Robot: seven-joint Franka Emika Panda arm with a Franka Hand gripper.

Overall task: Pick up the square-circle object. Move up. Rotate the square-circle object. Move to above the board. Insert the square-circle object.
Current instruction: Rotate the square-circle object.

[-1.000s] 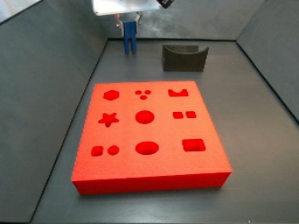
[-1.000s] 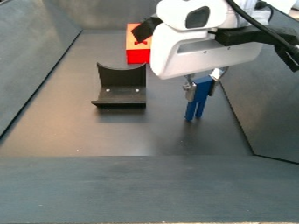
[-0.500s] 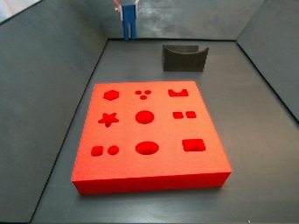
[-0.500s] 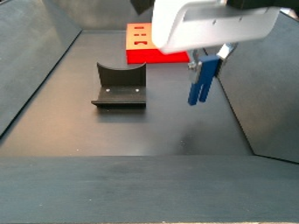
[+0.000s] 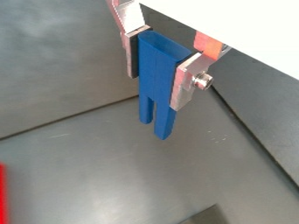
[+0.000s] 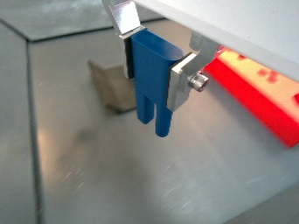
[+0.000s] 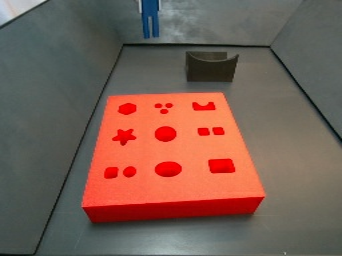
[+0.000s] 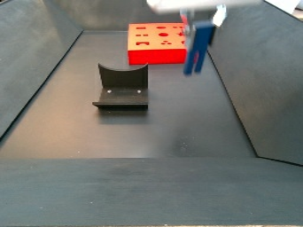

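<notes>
Square-circle object (image 5: 155, 80) hangs upright, prongs down, clamped between the gripper's (image 5: 162, 59) silver fingers (image 5: 187, 79) in both wrist views — well clear of the dark floor. In a side view the blue piece (image 7: 148, 17) sits at the top edge, beyond the board's (image 7: 167, 150) far end, with the fixture (image 7: 210, 65) off to one side and nothing touching it. Another side view shows it (image 8: 198, 48) in front of the board (image 8: 158, 43) — higher than half a second ago, with far less of the gripper body in frame.
</notes>
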